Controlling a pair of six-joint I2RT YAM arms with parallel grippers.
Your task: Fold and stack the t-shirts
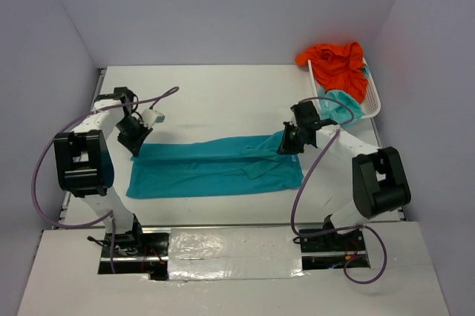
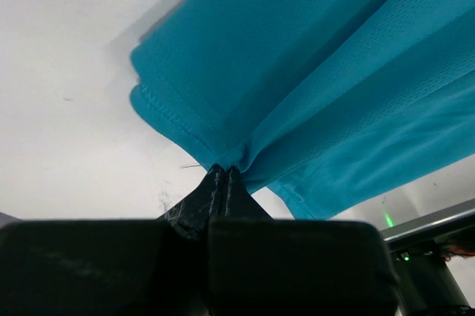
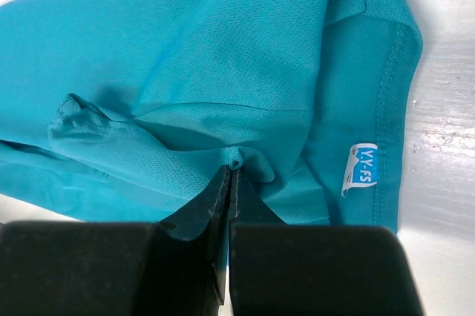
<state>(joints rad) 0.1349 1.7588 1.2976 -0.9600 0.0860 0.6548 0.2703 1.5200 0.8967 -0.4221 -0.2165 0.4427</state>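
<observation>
A teal blue t-shirt [image 1: 211, 168] lies stretched in a long band across the table between the two arms. My left gripper [image 1: 136, 143] is shut on its far left edge; in the left wrist view the hem [image 2: 178, 127] bunches into the closed tips [image 2: 225, 170]. My right gripper [image 1: 288, 145] is shut on the shirt's right end, pinching a fold [image 3: 249, 162] near the collar label [image 3: 361, 169]. An orange t-shirt [image 1: 338, 66] and a mint-aqua t-shirt [image 1: 343, 103] lie heaped in the white basket [image 1: 373, 101] at the back right.
The white basket stands against the right wall, just behind the right arm. Grey walls close in the table on three sides. A shiny strip [image 1: 237, 245] runs along the near edge between the arm bases.
</observation>
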